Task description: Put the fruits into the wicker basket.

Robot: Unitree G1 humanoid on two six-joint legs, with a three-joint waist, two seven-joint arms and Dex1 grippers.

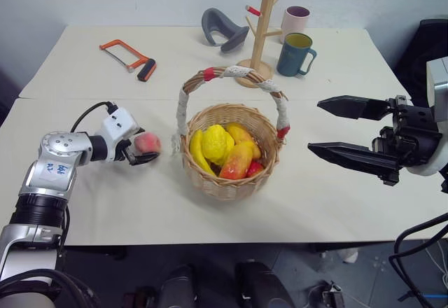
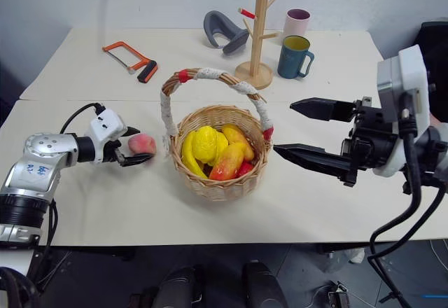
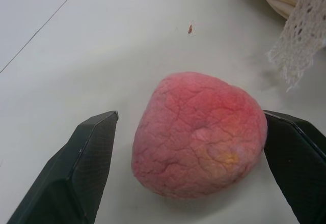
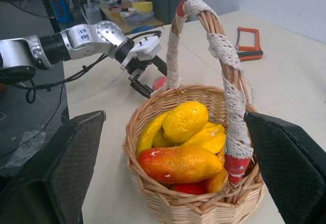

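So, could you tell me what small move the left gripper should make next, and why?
Probably close the left gripper on the peach. The peach sits on the table between its fingers, with a gap on one side, beside the wicker basket, where the lemon already lies.

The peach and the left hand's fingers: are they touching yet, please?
Partly: in the left wrist view one finger meets the peach, while table shows between it and the other finger.

White table (image 1: 336, 210); wicker basket (image 1: 227, 182), peach (image 1: 148, 142), hacksaw (image 1: 128, 57), mug tree (image 1: 257, 70), two mugs (image 1: 295, 54).
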